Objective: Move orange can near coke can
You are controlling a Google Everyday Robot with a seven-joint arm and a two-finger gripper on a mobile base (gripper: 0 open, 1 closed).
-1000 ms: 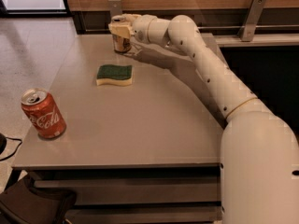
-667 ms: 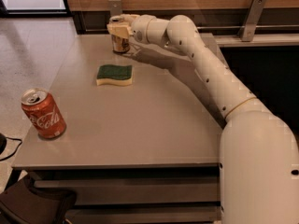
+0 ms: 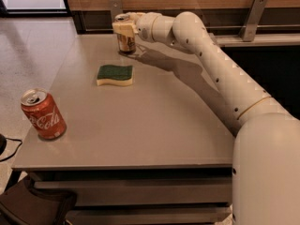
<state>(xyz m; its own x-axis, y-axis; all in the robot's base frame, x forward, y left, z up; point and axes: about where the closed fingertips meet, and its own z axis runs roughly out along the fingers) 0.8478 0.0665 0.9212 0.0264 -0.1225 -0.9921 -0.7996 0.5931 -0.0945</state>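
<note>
The orange can (image 3: 126,43) is upright at the far edge of the grey table (image 3: 154,121), left of centre. My gripper (image 3: 123,27) reaches in from the right and is closed around the can's upper part, with a beige finger (image 3: 121,28) across its front. The can's base is just off the table. The coke can (image 3: 43,114), red with white script, stands upright near the table's front left corner, far from the orange can.
A green and yellow sponge (image 3: 115,75) lies on the table between the two cans, nearer the orange one. My arm (image 3: 211,64) stretches across the table's right side. A wooden wall with metal brackets (image 3: 252,17) runs behind the table.
</note>
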